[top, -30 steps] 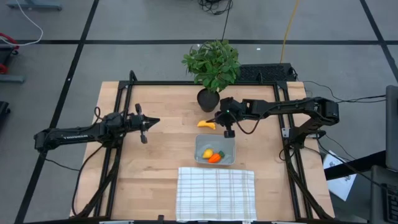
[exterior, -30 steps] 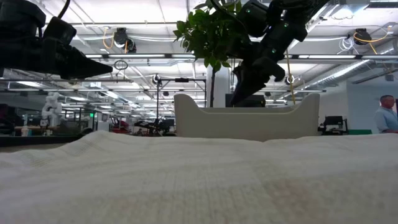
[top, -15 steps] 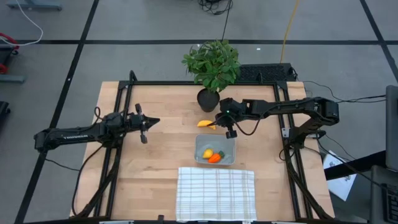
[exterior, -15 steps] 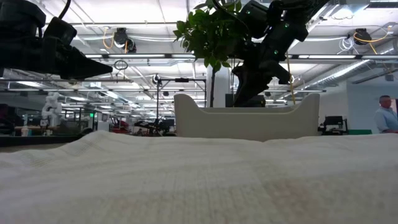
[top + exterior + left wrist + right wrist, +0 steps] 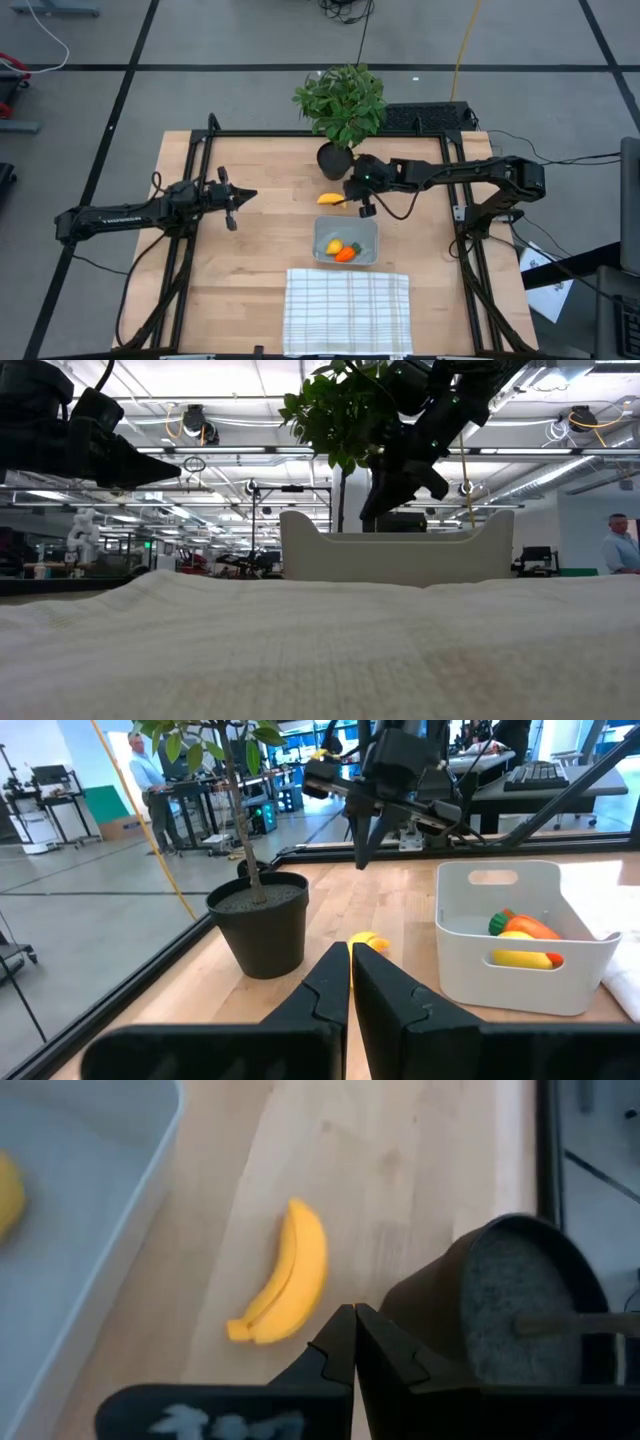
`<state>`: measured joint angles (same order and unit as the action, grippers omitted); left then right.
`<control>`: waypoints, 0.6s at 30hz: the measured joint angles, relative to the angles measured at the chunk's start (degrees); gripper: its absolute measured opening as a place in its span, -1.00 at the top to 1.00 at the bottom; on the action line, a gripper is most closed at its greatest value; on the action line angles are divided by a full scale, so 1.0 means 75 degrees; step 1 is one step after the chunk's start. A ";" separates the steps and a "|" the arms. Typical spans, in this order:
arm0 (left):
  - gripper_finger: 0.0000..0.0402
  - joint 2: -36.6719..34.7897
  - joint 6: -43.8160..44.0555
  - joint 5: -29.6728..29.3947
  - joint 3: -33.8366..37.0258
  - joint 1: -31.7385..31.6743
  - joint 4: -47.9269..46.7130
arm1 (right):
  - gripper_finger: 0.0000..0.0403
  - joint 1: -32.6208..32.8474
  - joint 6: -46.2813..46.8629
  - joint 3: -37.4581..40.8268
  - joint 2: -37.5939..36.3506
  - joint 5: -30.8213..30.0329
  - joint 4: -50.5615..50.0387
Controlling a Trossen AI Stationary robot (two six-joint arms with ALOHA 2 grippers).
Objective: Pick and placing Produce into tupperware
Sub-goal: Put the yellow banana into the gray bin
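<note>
- Right tool (image 5: 366,205): its two dark fingers are clenched together with nothing between them; it hangs above the pale wooden surface (image 5: 260,250), between the black plant pot (image 5: 333,159) and the small grey plastic container (image 5: 346,241).
- Curved yellow toy banana (image 5: 332,199): lies flat on the surface, outside the container, just beside the right tool on the side toward the left arm, and near the foot of the pot. In the right wrist view the banana (image 5: 285,1275) sits ahead of the closed fingertips, not touching them, with the container wall to one side and the pot to the other.
- Grey container: stands on the surface between the banana and the white checked cloth (image 5: 347,310). It holds an orange toy carrot with a green top (image 5: 346,253) and a small round yellow toy lemon (image 5: 334,247), side by side.
- Left tool (image 5: 233,198): fingers clenched, holding nothing, held above the surface well apart from the banana and the container; its wrist view looks across at the banana (image 5: 369,941), the pot and the container (image 5: 520,935).
- Leafy green plant (image 5: 341,101): stands in the pot at the far edge of the surface.
</note>
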<state>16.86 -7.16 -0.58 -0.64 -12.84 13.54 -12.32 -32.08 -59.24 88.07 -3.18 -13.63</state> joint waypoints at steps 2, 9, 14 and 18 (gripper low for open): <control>0.89 -0.0003 0.0023 0.0000 0.0000 0.0000 -0.0001 | 1.00 -0.0035 0.0177 -0.0003 0.0000 0.0007 0.0129; 0.89 -0.0003 0.0023 0.0000 0.0000 0.0000 -0.0006 | 1.00 -0.0221 0.0586 -0.0003 0.0000 0.0017 0.0124; 0.89 -0.0001 0.0023 0.0000 0.0000 0.0000 -0.0010 | 1.00 -0.0213 0.0586 -0.0003 0.0000 0.0028 0.0101; 0.89 0.0000 0.0024 0.0000 0.0000 0.0000 -0.0012 | 1.00 -0.0216 0.0761 -0.0003 0.0000 0.0037 0.0064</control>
<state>16.86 -6.98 -0.58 -0.64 -12.84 13.45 -13.93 -26.37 -59.27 88.07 -2.90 -13.15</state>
